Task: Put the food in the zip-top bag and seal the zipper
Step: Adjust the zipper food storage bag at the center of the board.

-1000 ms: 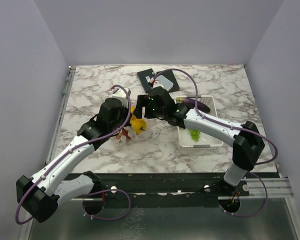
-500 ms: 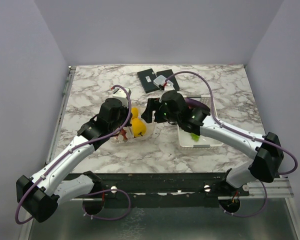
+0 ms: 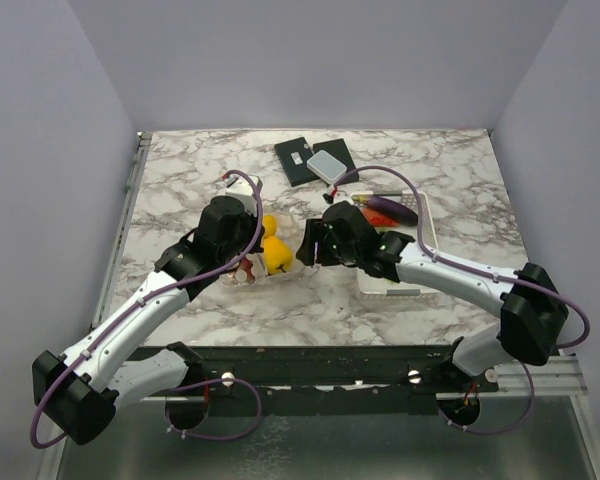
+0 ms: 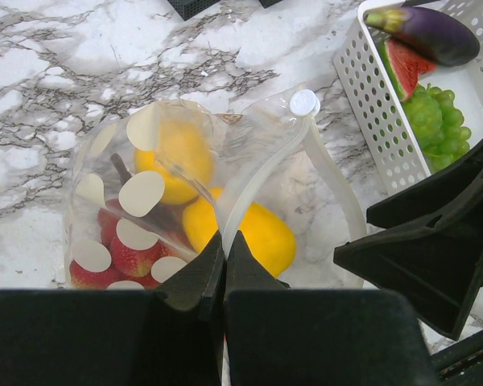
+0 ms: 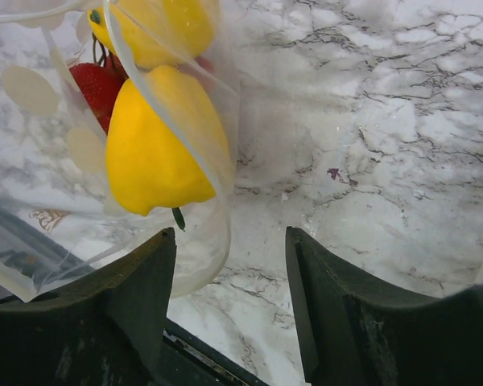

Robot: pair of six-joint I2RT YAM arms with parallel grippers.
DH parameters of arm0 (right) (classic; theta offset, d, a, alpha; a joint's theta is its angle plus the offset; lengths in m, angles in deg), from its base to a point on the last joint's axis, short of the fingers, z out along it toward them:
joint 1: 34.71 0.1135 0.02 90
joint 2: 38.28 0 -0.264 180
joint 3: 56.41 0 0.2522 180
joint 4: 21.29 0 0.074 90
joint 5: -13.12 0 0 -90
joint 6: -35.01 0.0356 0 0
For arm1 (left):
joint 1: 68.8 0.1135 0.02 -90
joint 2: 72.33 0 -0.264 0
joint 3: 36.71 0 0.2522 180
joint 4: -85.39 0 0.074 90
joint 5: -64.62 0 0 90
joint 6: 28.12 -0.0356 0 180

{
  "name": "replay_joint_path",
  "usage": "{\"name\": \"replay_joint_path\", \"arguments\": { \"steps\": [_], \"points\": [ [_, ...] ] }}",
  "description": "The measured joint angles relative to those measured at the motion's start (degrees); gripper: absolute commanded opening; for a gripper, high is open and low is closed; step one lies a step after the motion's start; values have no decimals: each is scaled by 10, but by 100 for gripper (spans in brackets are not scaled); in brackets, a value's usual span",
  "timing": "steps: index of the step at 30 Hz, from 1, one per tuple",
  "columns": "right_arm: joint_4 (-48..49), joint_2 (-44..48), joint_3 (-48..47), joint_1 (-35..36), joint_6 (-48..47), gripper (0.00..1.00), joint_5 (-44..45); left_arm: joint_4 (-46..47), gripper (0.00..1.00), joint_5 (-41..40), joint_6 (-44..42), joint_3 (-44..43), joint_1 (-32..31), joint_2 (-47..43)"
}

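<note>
Floppy clear dotted bag (image 4: 141, 193), smooth yellow fruit (image 4: 258, 233)

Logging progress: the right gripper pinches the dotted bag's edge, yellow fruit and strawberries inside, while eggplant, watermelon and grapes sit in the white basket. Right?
No: the left gripper pinches the dotted bag by its edge, as the left wrist view shows; the right gripper is open, gripping nothing. Yellow fruit and strawberries are inside; eggplant, watermelon and grapes sit in the white basket.

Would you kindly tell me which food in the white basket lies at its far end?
The purple eggplant; the watermelon slice sits beside it and the green grapes lie toward the near end.
</note>
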Motion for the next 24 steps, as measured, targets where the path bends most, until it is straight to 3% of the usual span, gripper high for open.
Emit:
{"name": "replay_joint_path", "arguments": {
  "steps": [5,14,24],
  "points": [
    [19,-13,0,0,14,52,-4,0,0,0,0,0,0,0],
    [28,-43,-15,0,19,2,-7,0,0,-4,-6,0,0,1],
    [15,-19,-42,0,-7,1,-13,-22,0,-25,-7,-9,0,-19]
  ]
}}
